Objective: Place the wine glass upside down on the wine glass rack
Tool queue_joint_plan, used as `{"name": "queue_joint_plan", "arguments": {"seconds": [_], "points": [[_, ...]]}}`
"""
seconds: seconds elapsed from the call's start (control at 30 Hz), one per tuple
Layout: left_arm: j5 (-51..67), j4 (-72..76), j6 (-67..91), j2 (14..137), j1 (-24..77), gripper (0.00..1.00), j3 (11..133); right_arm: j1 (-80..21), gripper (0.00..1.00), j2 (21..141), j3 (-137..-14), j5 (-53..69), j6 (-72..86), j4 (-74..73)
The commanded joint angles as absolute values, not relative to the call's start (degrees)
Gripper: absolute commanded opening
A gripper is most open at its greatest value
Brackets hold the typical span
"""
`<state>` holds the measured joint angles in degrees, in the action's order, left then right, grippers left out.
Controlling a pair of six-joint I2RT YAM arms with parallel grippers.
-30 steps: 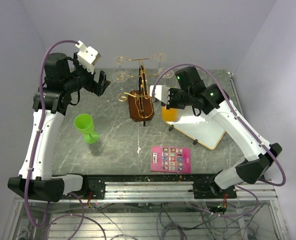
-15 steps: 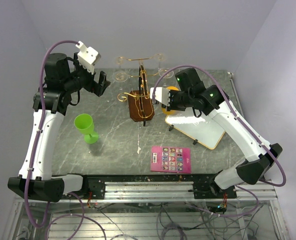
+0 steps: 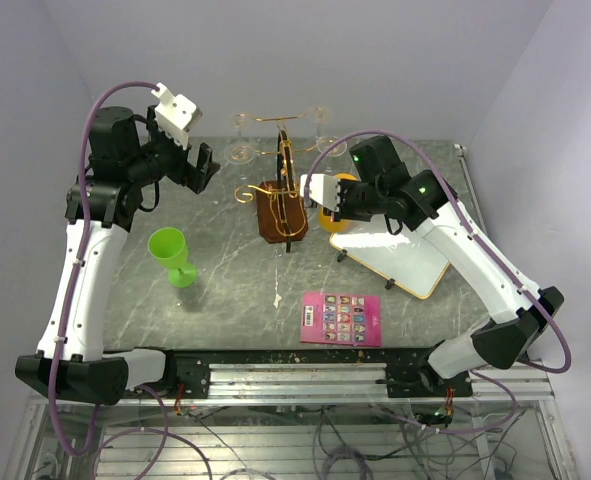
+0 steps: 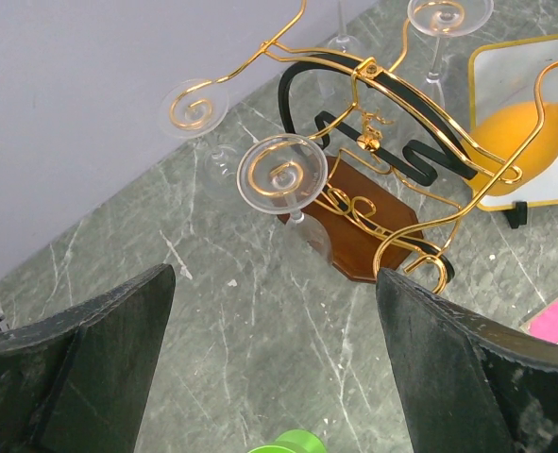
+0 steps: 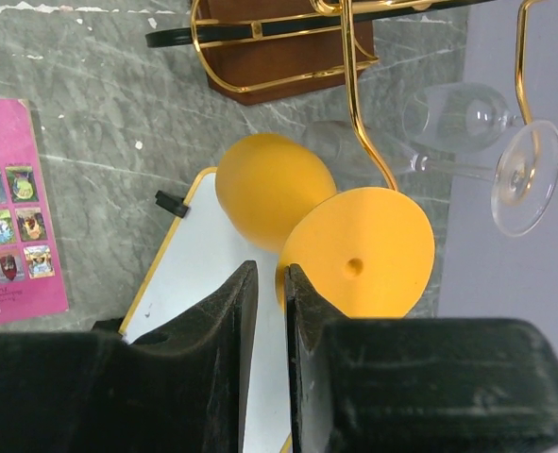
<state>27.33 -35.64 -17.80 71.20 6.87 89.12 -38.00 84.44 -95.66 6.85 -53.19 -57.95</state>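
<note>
Pinched by the rim of its foot in the right gripper point(image 5: 271, 274), fingers pressed almost together: an orange wine glass point(image 5: 354, 250), tipped over with its flat foot nearest the fingers and its bowl just beyond them. Close against the stem, ahead of the fingertips, a gold wire arm of the wine glass rack point(image 5: 354, 113); whether touching or just apart, impossible to tell. Further to that gripper's right, clear glasses point(image 5: 467, 118) already hanging from the same rack. Beneath the gripper, a whiteboard point(image 5: 203, 274); off to its left, a pink card point(image 5: 14, 217).

On the far side of the rack from that gripper, hovering high and holding nothing: the left gripper point(image 4: 274, 283), jaws spread wide, with a green glass point(image 3: 169, 247) standing on the table point(image 3: 235, 290) below it.

Judged mid-placement, foot not yet resting on the wire. Plenty to go wrong from here:
- A foot meeting the scroll end instead of sliding over it, shoving the rack aside.
- A bowl swinging into the clear glasses alongside.
- A release too early, before the wire carries the foot, dropping the glass onto the whiteboard.
- A thin, smooth foot rim in a narrow grip, apt to twist at any snag.
</note>
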Motion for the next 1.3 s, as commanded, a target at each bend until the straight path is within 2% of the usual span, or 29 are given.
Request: {"name": "queue_joint_plan", "arguments": {"seconds": [0.0,0.83,1.27], "points": [[27.4,-35.24,-18.74,69.97,6.5,0.98,88.46,-38.16,0.18,83.32,-96.92,5.37,-52.99,-57.24],[24.79,-36.08,-20.57,69.51,6.5,0.98,87.68,-38.15,0.2,83.34,-99.67,5.13,-52.34,-58.43],[15.74,-50.87,-32.62,64.13,-0.08,0.94,81.48,-36.55,0.33,83.51,-104.48,9.54,-50.14,-60.69]]}}
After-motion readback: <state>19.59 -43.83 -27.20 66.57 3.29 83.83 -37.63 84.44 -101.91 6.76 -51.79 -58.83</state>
